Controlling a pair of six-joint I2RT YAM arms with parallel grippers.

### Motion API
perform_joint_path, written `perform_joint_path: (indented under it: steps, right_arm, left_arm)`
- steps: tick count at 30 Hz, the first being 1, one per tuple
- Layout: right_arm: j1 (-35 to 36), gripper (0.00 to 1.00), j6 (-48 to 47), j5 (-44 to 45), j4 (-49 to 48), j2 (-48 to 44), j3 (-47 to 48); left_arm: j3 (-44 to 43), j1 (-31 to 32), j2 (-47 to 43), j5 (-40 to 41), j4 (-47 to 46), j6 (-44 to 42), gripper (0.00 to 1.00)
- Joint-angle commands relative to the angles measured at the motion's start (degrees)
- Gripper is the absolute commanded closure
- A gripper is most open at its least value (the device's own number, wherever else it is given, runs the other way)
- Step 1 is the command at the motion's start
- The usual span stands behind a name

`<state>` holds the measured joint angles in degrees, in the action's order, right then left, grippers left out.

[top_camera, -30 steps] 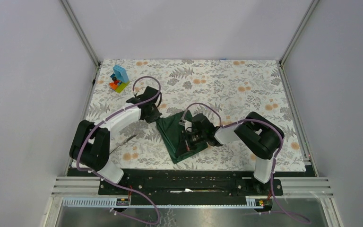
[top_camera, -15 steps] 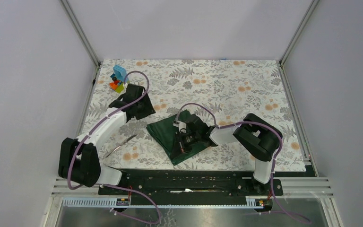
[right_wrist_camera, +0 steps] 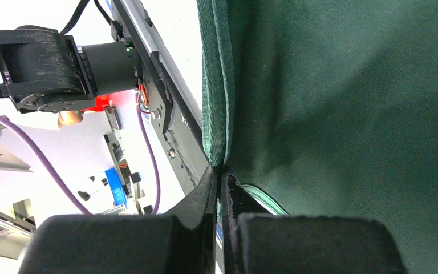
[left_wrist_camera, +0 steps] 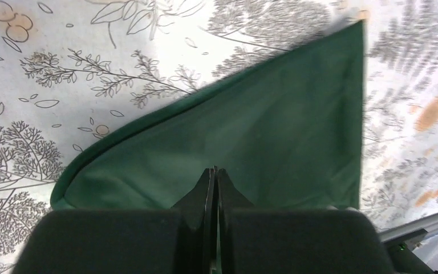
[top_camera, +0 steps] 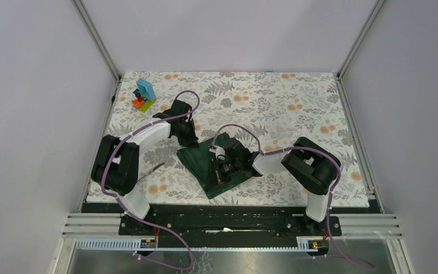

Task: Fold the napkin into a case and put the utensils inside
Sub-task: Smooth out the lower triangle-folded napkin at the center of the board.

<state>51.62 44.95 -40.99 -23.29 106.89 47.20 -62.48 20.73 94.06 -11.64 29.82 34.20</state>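
Note:
The dark green napkin (top_camera: 202, 165) lies folded in a broad wedge on the floral covering, just in front of the arms. My left gripper (top_camera: 187, 137) is at its far left corner. In the left wrist view its jaws (left_wrist_camera: 215, 170) are pressed together just above the flat napkin (left_wrist_camera: 274, 125), and no pinched cloth shows. My right gripper (top_camera: 221, 170) is at the napkin's near edge. It is shut (right_wrist_camera: 219, 168) on a doubled hem of the napkin (right_wrist_camera: 348, 114). One slim utensil (top_camera: 154, 168) lies left of the napkin, partly behind the left arm.
A colourful toy block stack (top_camera: 143, 95) stands at the far left corner of the floral covering (top_camera: 274, 108). The black mounting rail (top_camera: 228, 217) runs along the near edge. Grey walls close in the left, back and right sides.
The left arm swung out towards the toy blocks with its jaws open, then came back to the napkin's far left corner and shut. The napkin spread leftwards. The right gripper shifted slightly left.

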Motion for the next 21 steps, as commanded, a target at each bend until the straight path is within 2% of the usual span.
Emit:
perform_joint_path:
  steps: [1, 5, 9, 12, 21]
  right_arm:
    - [0.5, 1.00, 0.2, 1.1, 0.0, -1.1, 1.6]
    - [0.4, 1.00, 0.2, 1.1, -0.1, -1.3, 1.3]
    - [0.5, 1.00, 0.3, 0.9, -0.5, -1.5, 1.1]
    - [0.5, 1.00, 0.3, 0.7, -0.4, -1.7, 1.0]
    - [0.5, 1.00, 0.6, 0.4, -1.1, -1.2, 0.7]
  left_arm:
    - [0.3, -0.4, 3.3, 1.2, -3.4, 0.7, 1.00]
    - [0.6, -0.3, 6.1, 3.4, -5.0, 1.2, 1.00]
    - [1.3, -0.3, 8.5, 9.3, -6.1, 1.4, 1.00]
    - [0.7, -0.3, 10.2, 10.1, -5.2, 0.6, 1.00]
    - [-1.3, 0.6, 2.9, 8.3, -2.1, 0.8, 1.00]
